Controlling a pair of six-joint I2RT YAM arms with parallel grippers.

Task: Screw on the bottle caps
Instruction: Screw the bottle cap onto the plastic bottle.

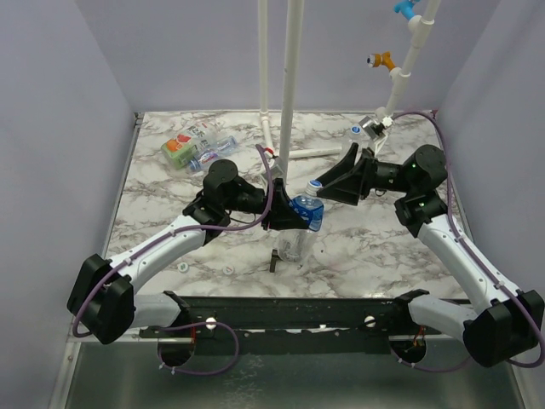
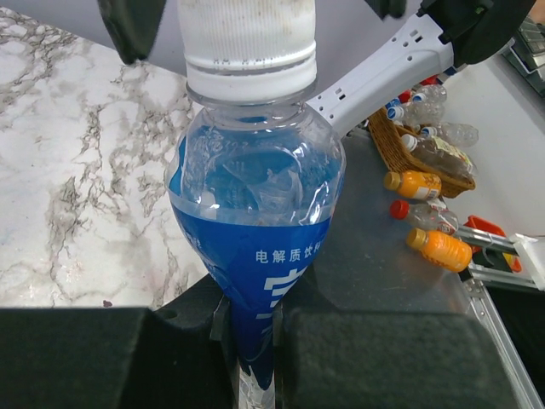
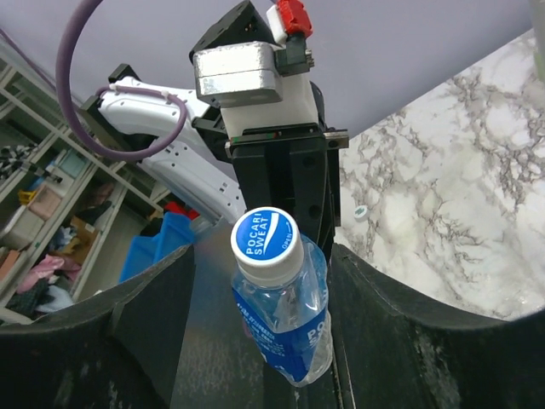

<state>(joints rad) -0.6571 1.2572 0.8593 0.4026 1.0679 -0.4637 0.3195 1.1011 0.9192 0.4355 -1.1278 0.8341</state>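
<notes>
The left gripper [image 2: 254, 334] is clamped hard on a blue-labelled bottle [image 2: 255, 204]. Its two fingers [image 2: 111, 358] pinch the labelled body so tightly that the plastic is squashed to a thin wedge between them. Just past the pinch, the clear shoulder bulges wide. A ribbed white cap [image 2: 249, 38] sits on the neck, at the end farthest from these fingers.

The right gripper [image 3: 264, 256] faces that cap end-on. Its fingers [image 3: 128, 341] stand apart, one on either side of the cap, with a gap showing on both sides, so they do not touch it. Seen from between them, the cap's top is blue with white lettering.

Beyond the right fingers, past the left gripper's body, a loose cap [image 3: 360, 213] lies on the marble table [image 1: 170, 204]. From overhead, a black T-shaped tool [image 1: 275, 258] stands on the table just on the near side of the left fingers. Well away from the left fingers, toward the far left corner, two more bottles [image 1: 192, 152] lie together. White pipes [image 1: 289, 77] rise behind both grippers.
</notes>
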